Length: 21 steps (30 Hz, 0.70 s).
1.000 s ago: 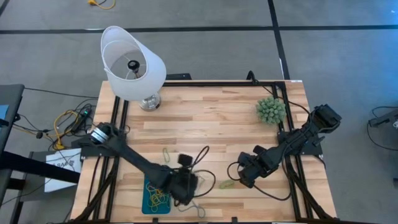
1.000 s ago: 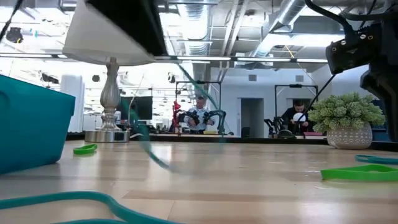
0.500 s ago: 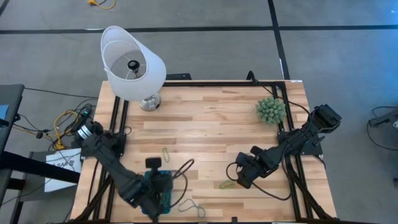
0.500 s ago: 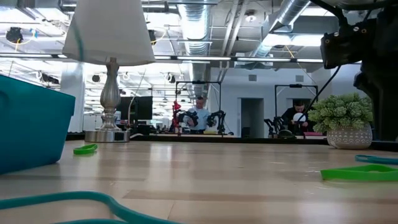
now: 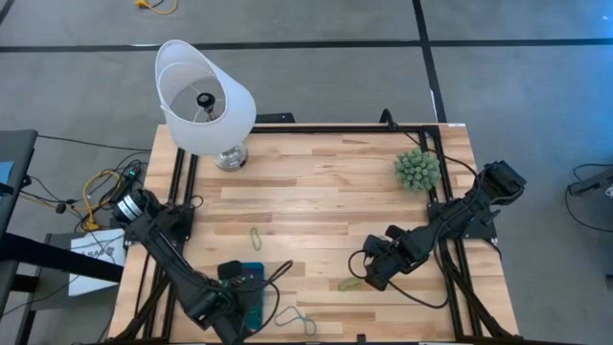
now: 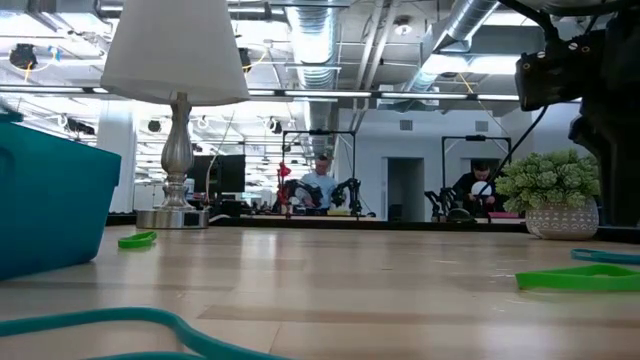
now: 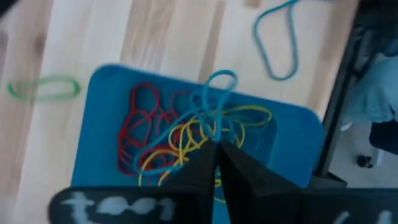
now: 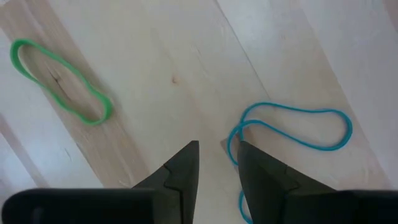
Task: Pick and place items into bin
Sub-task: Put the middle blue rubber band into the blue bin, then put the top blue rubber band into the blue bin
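Your left gripper (image 7: 216, 149) hangs directly above the teal-blue bin (image 7: 109, 99), its fingers pressed nearly together on a blue rubber band (image 7: 214, 102) that trails from the tips down into the pile of red, yellow and blue bands (image 7: 180, 134) in the bin. The bin sits at the near-left edge of the table (image 5: 326, 192), directly beneath this gripper, so the release needs no sideways travel; judge only that the band's free loop falls inside the rim. Your right gripper (image 8: 217, 149) waits low over the right half of the table, fingers a narrow gap apart and holding nothing. A blue band (image 8: 292, 127) lies just ahead of its fingertips, long axis running across the finger line, and a green band (image 8: 59, 81) lies farther off to the other side. Only the green one is nearer the right arm than the left. Another green band (image 5: 256, 236) lies beyond the bin, nearer the left arm.
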Each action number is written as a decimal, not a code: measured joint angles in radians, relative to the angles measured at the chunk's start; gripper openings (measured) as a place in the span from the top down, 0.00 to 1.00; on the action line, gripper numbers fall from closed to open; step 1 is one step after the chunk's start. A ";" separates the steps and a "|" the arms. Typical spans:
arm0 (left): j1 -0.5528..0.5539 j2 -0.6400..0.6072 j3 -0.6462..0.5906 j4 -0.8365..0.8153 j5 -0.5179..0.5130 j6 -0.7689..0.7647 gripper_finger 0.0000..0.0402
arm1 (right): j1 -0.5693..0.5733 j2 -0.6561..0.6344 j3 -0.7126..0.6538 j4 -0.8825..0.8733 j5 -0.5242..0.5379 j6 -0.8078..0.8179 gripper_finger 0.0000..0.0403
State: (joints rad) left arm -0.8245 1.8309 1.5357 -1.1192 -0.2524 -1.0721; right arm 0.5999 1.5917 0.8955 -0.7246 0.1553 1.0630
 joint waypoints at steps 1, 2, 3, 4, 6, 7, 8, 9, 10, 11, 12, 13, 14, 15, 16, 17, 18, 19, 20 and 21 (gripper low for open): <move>0.005 0.000 -0.008 0.001 0.020 -0.009 0.95 | 0.001 0.000 0.000 0.000 0.000 0.000 0.74; 0.008 0.000 -0.017 0.005 0.039 -0.012 0.93 | 0.002 0.000 0.000 0.000 -0.001 0.000 0.74; 0.010 0.000 -0.023 0.007 0.053 -0.013 0.91 | 0.002 0.000 0.000 0.000 -0.003 0.000 0.74; 0.011 0.000 -0.030 0.013 0.064 -0.014 0.89 | 0.003 0.000 0.000 0.000 -0.004 0.000 0.74; 0.010 0.000 -0.036 0.013 0.073 -0.015 0.85 | 0.002 0.000 0.000 0.000 -0.004 0.000 0.74; 0.010 0.000 -0.037 0.011 0.073 -0.014 0.82 | 0.001 0.000 0.000 0.000 -0.004 0.001 0.74; 0.010 0.000 -0.037 0.012 0.073 -0.005 0.80 | 0.000 0.000 0.000 0.000 -0.005 0.002 0.74; 0.010 0.000 -0.037 0.013 0.072 0.023 0.78 | 0.000 0.000 0.000 0.000 -0.005 0.001 0.74; 0.010 0.000 -0.034 0.009 0.071 0.059 0.76 | 0.000 0.000 0.000 0.000 -0.005 0.001 0.74; 0.010 0.001 -0.029 -0.001 0.062 0.087 0.75 | 0.000 0.000 0.000 0.000 -0.005 0.001 0.74; 0.010 0.001 -0.022 -0.015 0.039 0.104 0.74 | 0.000 0.000 0.000 0.000 -0.007 0.001 0.74; 0.010 0.001 -0.011 -0.038 0.005 0.110 0.74 | 0.000 0.000 0.000 0.000 -0.012 0.000 0.74; 0.010 0.001 0.002 -0.074 -0.039 0.111 0.74 | 0.000 0.000 0.000 0.000 -0.024 0.001 0.74; 0.010 0.001 0.017 -0.114 -0.081 0.111 0.73 | 0.000 0.000 0.000 0.000 -0.033 0.001 0.74; 0.007 0.000 0.032 -0.158 -0.120 0.111 0.73 | 0.001 0.000 0.000 0.000 -0.041 0.001 0.74; 0.002 -0.004 0.045 -0.202 -0.163 0.108 0.73 | 0.004 0.000 0.000 0.000 -0.045 0.001 0.74; -0.003 -0.010 0.057 -0.242 -0.207 0.102 0.73 | 0.009 0.000 0.000 0.000 -0.045 0.001 0.74; -0.011 -0.020 0.065 -0.269 -0.249 0.100 0.73 | 0.014 0.000 0.000 0.000 -0.045 0.002 0.74; -0.018 -0.034 0.069 -0.285 -0.280 0.099 0.73 | 0.018 0.000 0.000 0.000 -0.045 0.002 0.74; -0.023 -0.049 0.069 -0.294 -0.300 0.099 0.73 | 0.023 0.000 0.000 0.000 -0.045 0.002 0.74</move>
State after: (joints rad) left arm -0.8478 1.7816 1.6051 -1.4133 -0.5524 -0.9730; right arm 0.6224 1.5921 0.8955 -0.7250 0.1104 1.0645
